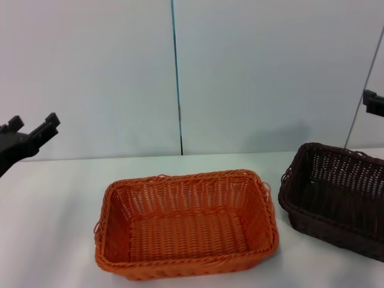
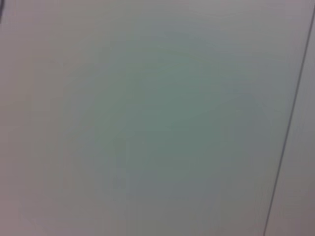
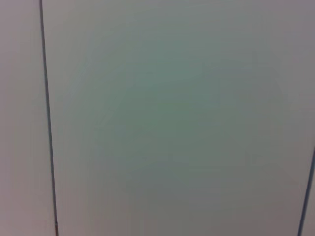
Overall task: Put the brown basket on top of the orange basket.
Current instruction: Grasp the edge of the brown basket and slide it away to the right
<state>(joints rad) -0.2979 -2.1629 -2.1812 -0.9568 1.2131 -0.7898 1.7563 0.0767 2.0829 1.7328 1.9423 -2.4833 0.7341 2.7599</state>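
The orange basket (image 1: pixel 186 225) stands empty on the white table, in the middle near the front edge. The brown basket (image 1: pixel 336 195) stands to its right on the table, also empty, partly cut off by the head view's right edge. A narrow gap of table separates the two. My left gripper (image 1: pixel 35 125) hangs raised at the far left, well away from both baskets, open and holding nothing. Only a small dark piece of my right gripper (image 1: pixel 373 102) shows at the right edge, above the brown basket. Both wrist views show only blank wall.
A pale wall with vertical seams (image 1: pixel 176 78) rises directly behind the table (image 1: pixel 54 198). Bare tabletop lies left of the orange basket and behind it.
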